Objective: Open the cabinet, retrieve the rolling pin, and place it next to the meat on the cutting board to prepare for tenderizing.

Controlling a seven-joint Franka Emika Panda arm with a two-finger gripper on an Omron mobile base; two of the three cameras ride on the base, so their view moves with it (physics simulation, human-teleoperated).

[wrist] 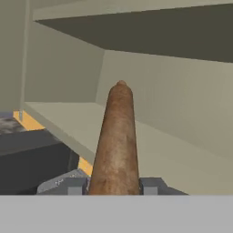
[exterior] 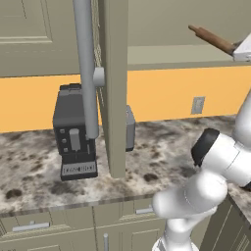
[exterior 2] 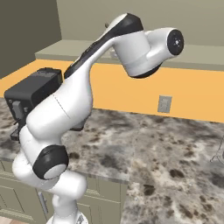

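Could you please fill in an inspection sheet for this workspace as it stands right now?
Surface: speckled grey-brown stone counter.
Job's things: taupe wall cabinet door stands open; slim brown wooden rolling pin held, pointing into the cabinet.
Clutter: black boxy coffee machine on the counter.
Grippers: gripper shut on the rolling pin.
Cables: nothing seen.
Surroundings: orange backsplash with a grey wall outlet; drawer fronts below.

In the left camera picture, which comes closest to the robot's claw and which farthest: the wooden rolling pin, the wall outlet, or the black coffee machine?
1. Rolling pin: in the gripper at upper right.
2. Wall outlet: on the orange wall below.
3. Coffee machine: far left on the counter, behind the open cabinet door.
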